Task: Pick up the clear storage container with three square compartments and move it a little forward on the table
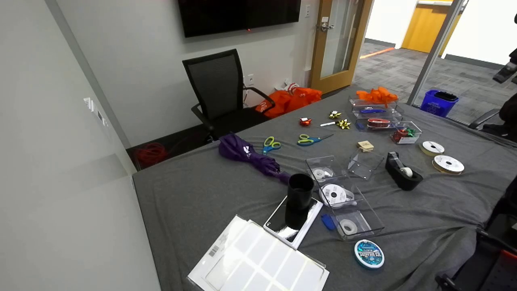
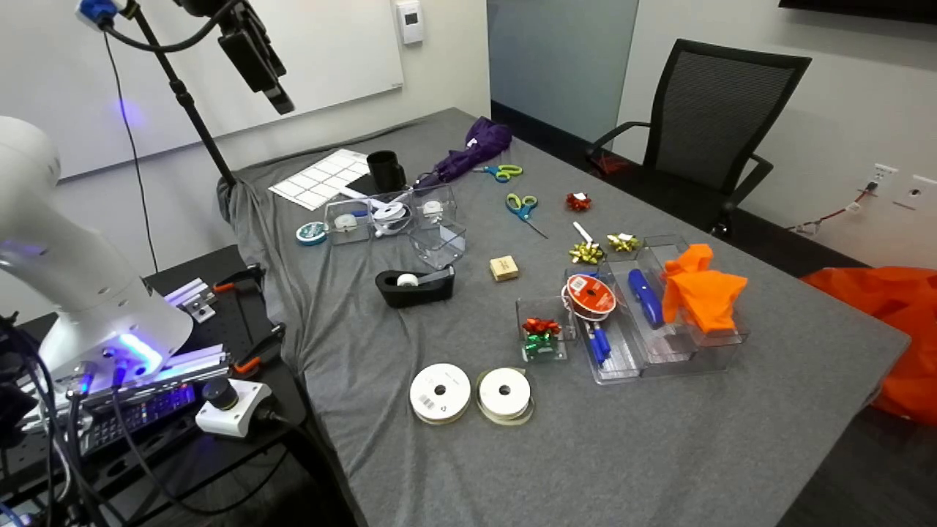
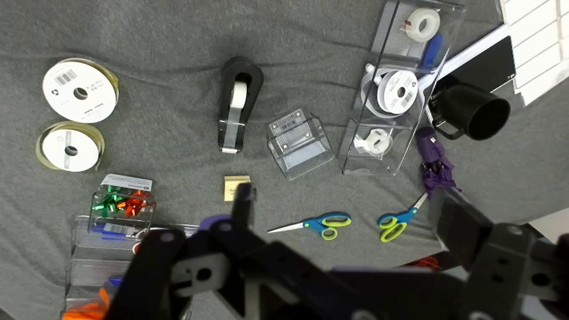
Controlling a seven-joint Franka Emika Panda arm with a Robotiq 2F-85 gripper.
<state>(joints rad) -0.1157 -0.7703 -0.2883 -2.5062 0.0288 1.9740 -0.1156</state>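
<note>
The jaws stand wide apart, gripping nothing; in the wrist view their fingers (image 3: 243, 209) are blurred. In an exterior view they hang high above the table (image 2: 659, 454), slanting downward, and the white arm (image 2: 58, 241) stands beside the robot-side edge, its upper links out of frame. The wrist view shows two pairs of scissors (image 3: 313, 223) between the fingers and one yellowish block (image 3: 233, 186) beside a fingertip. Farther out, one clear storage container (image 3: 391, 44) rests on the table between its middle and the edge along the whiteboard (image 2: 329, 58); each of its three cells holds at least one whitish roll. One small clear box (image 3: 304, 154) sits just beside it, then one black tape dispenser (image 3: 231, 73). Toward the whiteboard edge, one black mug (image 3: 462, 109) stands on one flat, black-faced box (image 3: 493, 66), and one purple umbrella (image 1: 238, 148) lies with its wider end near the chair-side edge, by one chair (image 1: 220, 85). Near the robot-side edge lie one turquoise tin (image 1: 369, 254) and two white spools (image 2: 454, 380). Nearer the edge opposite the whiteboard are three loose bows (image 1: 305, 121), one box (image 1: 407, 140) of red and green bows, and one clear tray (image 2: 662, 348) bearing orange cloth (image 2: 703, 293).
</note>
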